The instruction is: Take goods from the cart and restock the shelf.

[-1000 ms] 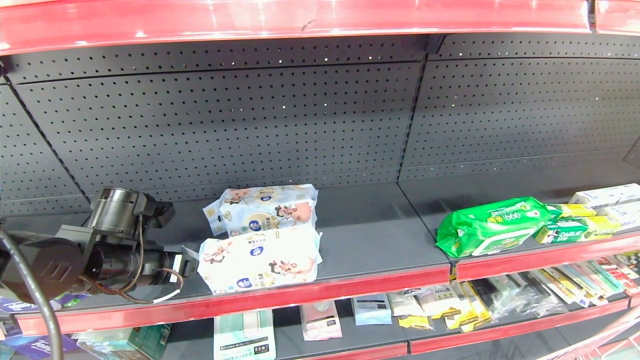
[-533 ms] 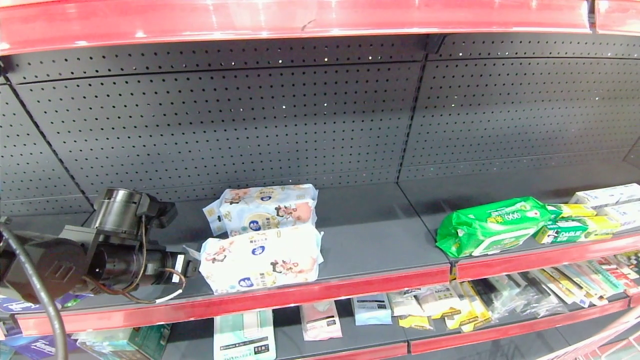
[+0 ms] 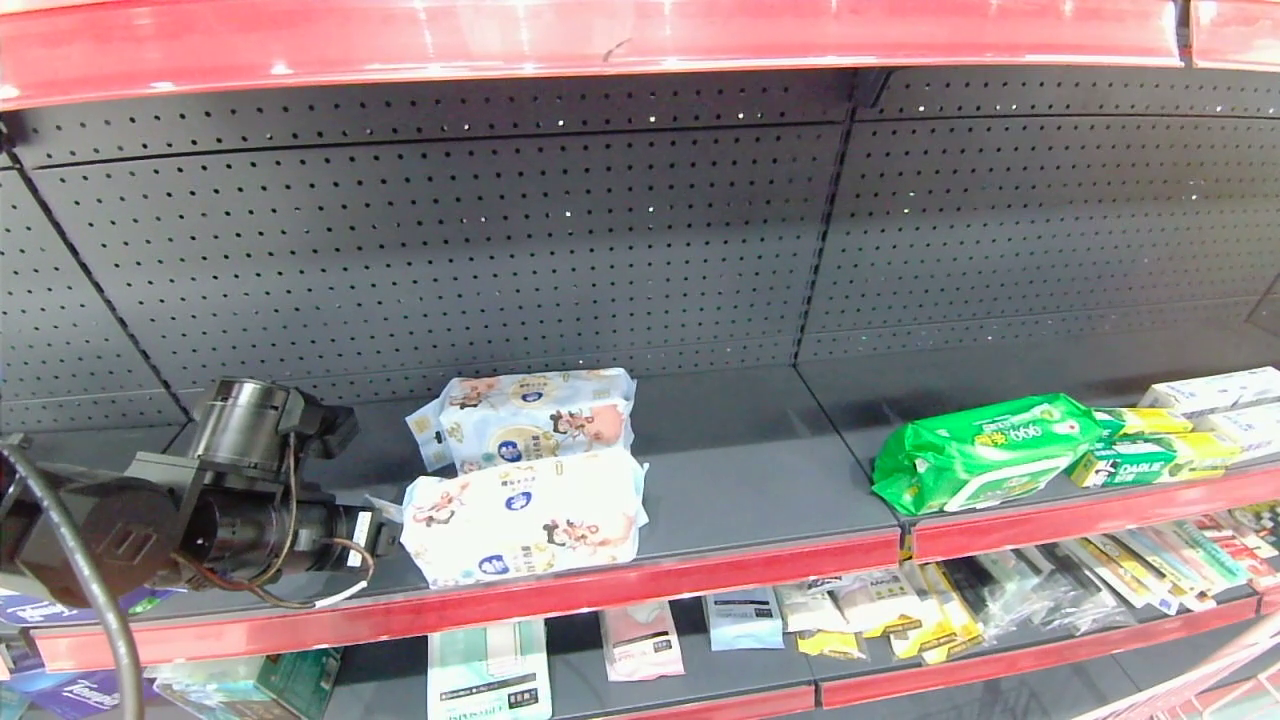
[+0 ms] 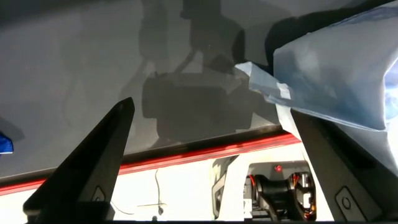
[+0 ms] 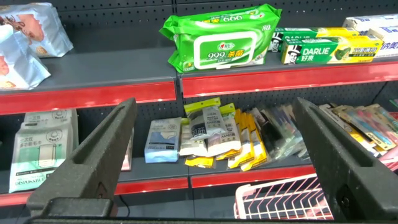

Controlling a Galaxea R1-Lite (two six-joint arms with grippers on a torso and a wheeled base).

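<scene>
Reading the left gripper (image 4: pixel 211 115) as spread wide and holding nothing, hanging low over the shelf board (image 3: pixel 760 470) just behind the red lip (image 3: pixel 700 565). Finding one finger (image 4: pixel 93 168) over bare board and the other tight beside the sealed end of the front tissue pack (image 3: pixel 525 515); not managing to tell touching from just apart. Noting the right gripper (image 5: pixel 214 102) also gaping and empty, down near the white cart basket (image 5: pixel 280 199).

Judging the front tissue pack as already resting on the board, close to the lip. Worrying mostly about a finger catching that loose end seal on backing out, dragging the soft pack toward the lip and perhaps tipping it over onto the goods below. Worrying less about pressing inward, shoving the pack into the rear tissue pack (image 3: pixel 530 415) lying right behind and skewing both.

Looking for room: bare board on the gripper's outer side, more stretching to the packs' right; generous height under the upper shelf (image 3: pixel 600 40); farther in, open board reaching the perforated back panel (image 3: pixel 500 250). Counting the green wipes pack (image 3: pixel 980 450), well apart in the next bay, as no obstacle.
</scene>
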